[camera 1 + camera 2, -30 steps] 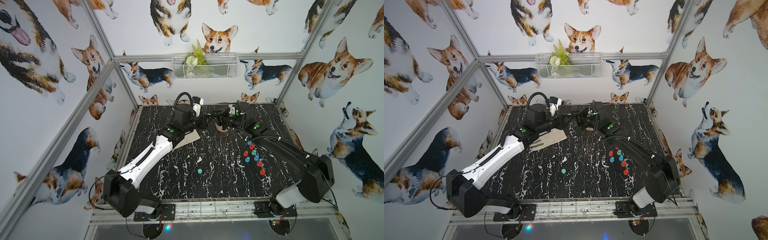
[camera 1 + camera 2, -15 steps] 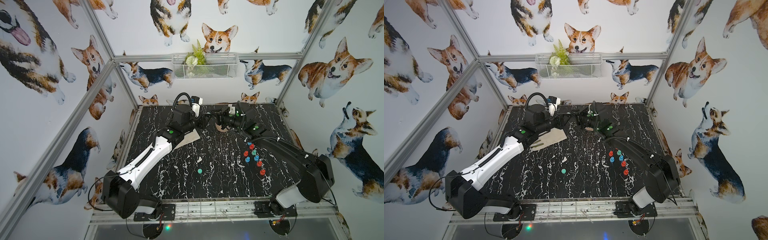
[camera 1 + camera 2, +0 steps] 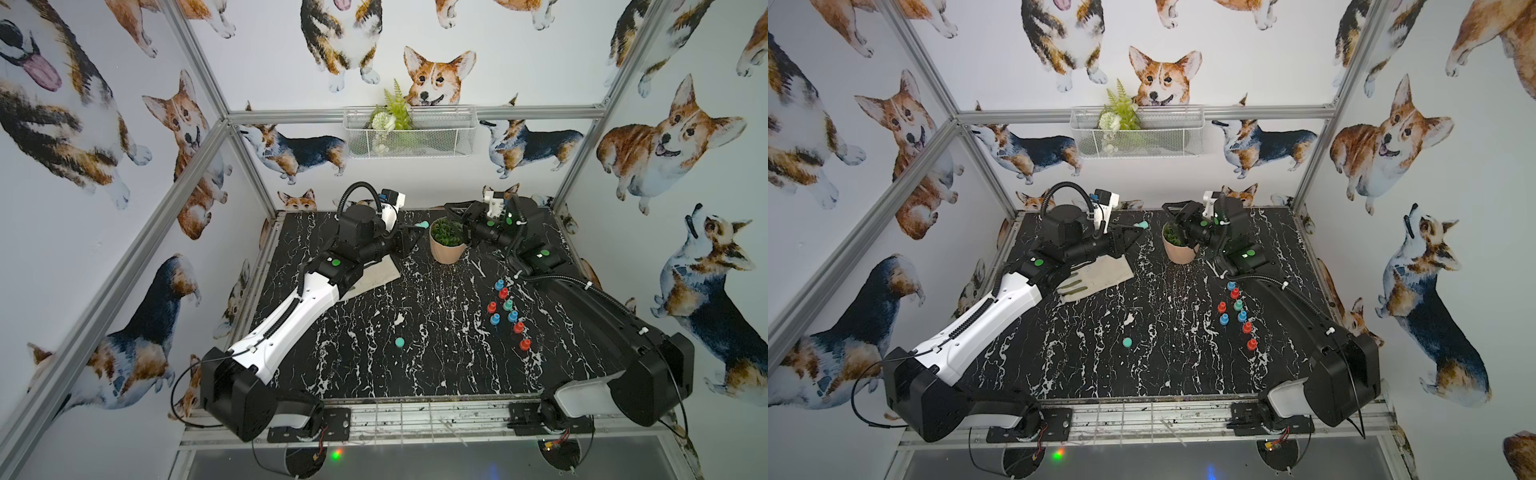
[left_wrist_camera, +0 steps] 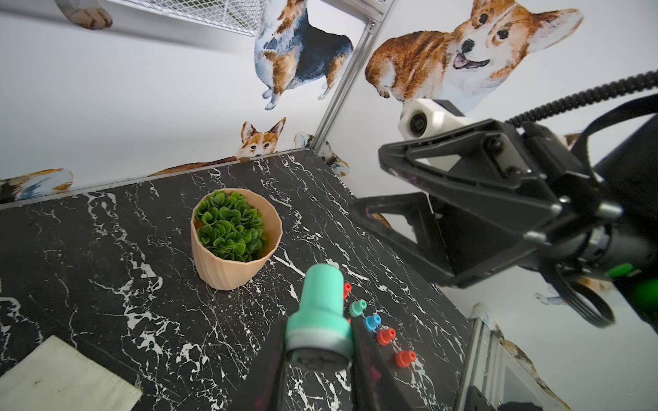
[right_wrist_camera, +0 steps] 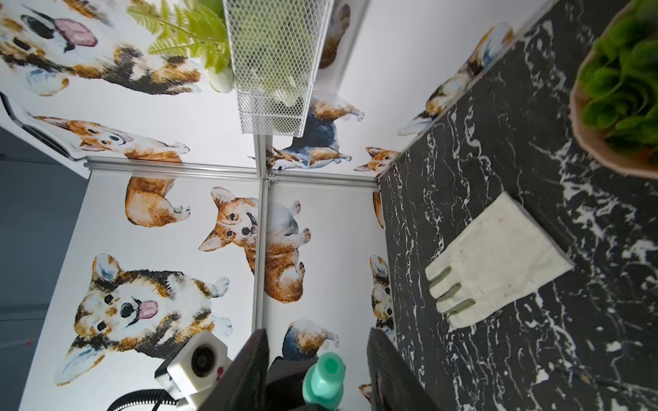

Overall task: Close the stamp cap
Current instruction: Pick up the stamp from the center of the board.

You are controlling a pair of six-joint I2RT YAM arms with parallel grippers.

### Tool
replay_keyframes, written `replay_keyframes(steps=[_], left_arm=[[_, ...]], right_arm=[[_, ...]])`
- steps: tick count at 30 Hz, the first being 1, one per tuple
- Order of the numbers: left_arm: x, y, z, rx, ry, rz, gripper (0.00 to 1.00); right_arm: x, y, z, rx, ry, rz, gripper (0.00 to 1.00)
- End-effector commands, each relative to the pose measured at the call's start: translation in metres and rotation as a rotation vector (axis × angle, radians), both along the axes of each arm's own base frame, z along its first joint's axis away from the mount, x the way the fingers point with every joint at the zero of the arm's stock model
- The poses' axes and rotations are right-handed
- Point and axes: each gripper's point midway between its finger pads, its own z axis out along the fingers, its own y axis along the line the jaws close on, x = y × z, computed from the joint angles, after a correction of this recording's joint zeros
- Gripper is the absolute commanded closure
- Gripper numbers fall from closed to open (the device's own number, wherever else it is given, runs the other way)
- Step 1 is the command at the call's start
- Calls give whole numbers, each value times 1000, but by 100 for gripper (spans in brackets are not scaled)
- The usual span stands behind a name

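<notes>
Left gripper (image 4: 318, 341) pinching teal stamp (image 4: 320, 295) at base, airborne. Right gripper (image 5: 318, 341) jaws spread, off stamp. Cap seating unclear; loose teal piece (image 3: 399, 342) on table possibly cap, so closing likely pending.

A potted plant (image 3: 446, 254) stands on the marbled bench (image 3: 374, 365), a pale glove (image 3: 1100, 274) nearby; a wire basket (image 3: 409, 139) hangs on the wall.

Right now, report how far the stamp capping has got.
Done: the left hand is shut on the teal stamp. In hand: nothing more; the right hand stands open and empty near the stamp, not gripping it. Left: the stamp's wide end looks uncapped, and a small teal piece, probably the cap, lies alone on the marble table. It has yet to be picked up and pressed on.
</notes>
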Motion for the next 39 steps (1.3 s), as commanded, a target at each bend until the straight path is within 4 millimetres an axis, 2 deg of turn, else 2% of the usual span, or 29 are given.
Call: replay_keyframes(steps=[1,7,11,13,14,22,25,28,31,39], left_arm=[[-22,-10,13,-35,20,-167,83],[-55,-16,31,-106,88,-376,87],[-79,-19,45,-154,127,-515,89],[-88,-18,51,-170,136,-557,89],[-93,-18,53,-177,141,-580,91],[-120,-14,66,-225,182,-707,94],[-128,-13,71,-248,193,-756,94],[-136,-12,77,-265,208,-802,94],[-140,-11,78,-266,214,-826,94],[-145,-12,73,-265,246,-851,95]], right_arm=[[-13,-16,26,-187,-279,42,49],[-53,-26,74,-458,-769,99,59],[-82,-24,90,-558,-1006,167,59],[-91,-21,89,-594,-1090,208,63],[-105,-23,97,-600,-1151,216,64],[-162,-8,88,-597,-1460,475,62],[-180,-1,81,-598,-1585,511,52],[-192,9,73,-625,-1672,550,50],[-199,18,68,-619,-1716,586,50],[-191,28,66,-639,-1728,594,53]])
